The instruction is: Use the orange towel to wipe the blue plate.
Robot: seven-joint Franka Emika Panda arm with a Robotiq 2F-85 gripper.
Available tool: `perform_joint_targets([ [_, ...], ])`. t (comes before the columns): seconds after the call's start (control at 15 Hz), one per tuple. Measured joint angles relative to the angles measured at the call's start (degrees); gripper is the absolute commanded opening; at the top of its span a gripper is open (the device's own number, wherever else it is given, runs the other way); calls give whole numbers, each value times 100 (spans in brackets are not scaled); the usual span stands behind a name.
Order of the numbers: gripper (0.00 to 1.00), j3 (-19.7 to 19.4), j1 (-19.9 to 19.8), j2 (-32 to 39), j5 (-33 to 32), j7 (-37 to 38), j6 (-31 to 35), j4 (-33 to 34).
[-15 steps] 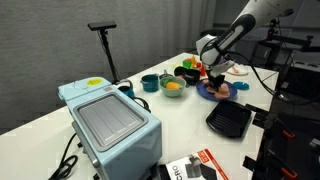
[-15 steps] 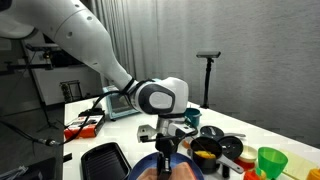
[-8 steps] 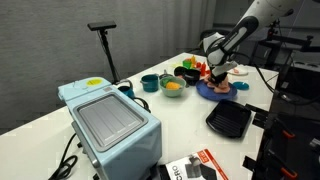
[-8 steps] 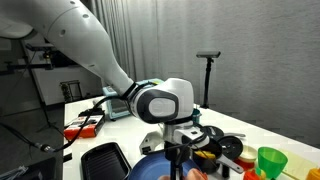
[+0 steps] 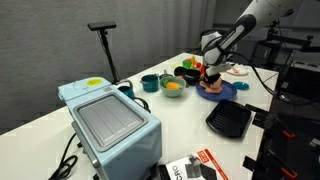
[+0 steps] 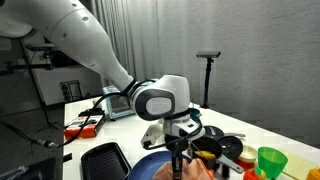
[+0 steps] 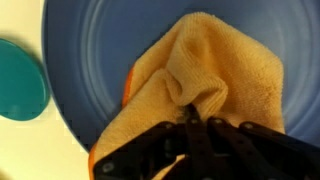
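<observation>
The orange towel (image 7: 205,80) is draped over the blue plate (image 7: 95,55), and the plate is set toward the end of the desk (image 5: 180,115) farthest from the pale blue appliance (image 5: 108,120), close to the edge where the black tray (image 5: 230,120) lies. In the wrist view a teal round object (image 7: 20,78) is seen just beside the plate's rim.

The fingers (image 7: 168,138) are closed together on a raised fold near the towel's middle, and the cloth is bunched into a ridge there.

The towel is judged to be light, soft and limp. No stiffness can be counted on, so any part not pinned is likely to drag and fold under during wiping. A pinch on a gathered fold near the centre, as shown, is judged the soundest hold, since a corner grip would let most of the cloth trail. The plate is judged rigid, smooth and probably slippery, so it may slide on the desk if it is pressed sideways too hard.
</observation>
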Motion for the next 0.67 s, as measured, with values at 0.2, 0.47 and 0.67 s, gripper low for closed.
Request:
perform_joint_targets([
  [0.2,1,158,2,-19,113,-160,33,2],
  [0.47,1,342,8,-44,123,-592,25,-6],
  [0.67,1,443,24,-65,117,-973,4,-20],
])
